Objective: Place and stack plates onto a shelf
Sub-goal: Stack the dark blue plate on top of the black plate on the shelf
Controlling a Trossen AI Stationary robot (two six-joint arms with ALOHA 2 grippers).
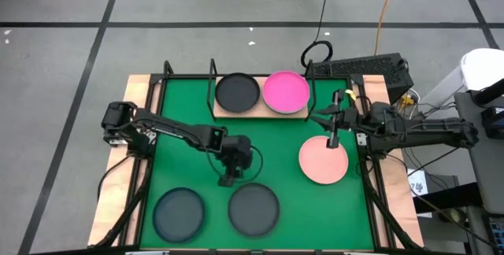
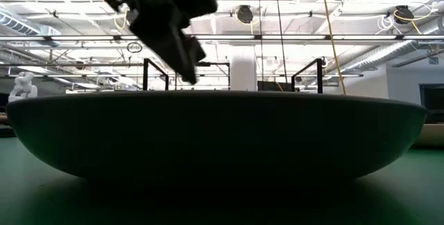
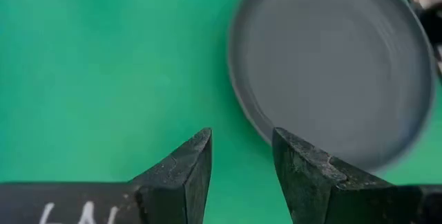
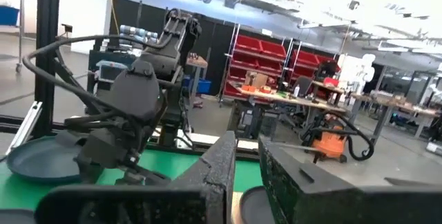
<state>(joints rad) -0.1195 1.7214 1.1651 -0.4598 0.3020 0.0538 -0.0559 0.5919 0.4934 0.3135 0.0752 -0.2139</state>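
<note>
Plates fill the shelf [image 1: 260,112] at twelve o'clock: one dark [image 1: 237,91], one hot pink [image 1: 285,90]. Salmon plate [image 1: 324,160] and two dark plates [image 1: 253,208] wait on the mat. Left gripper [image 1: 229,178] hovers open, empty; right gripper [image 1: 333,138] nearly closed, holding nothing.

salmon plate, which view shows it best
The high view: the whole salmon plate shows on the mat, with the right claw over its far edge. The low, left wrist and right wrist views do not show it.
</note>
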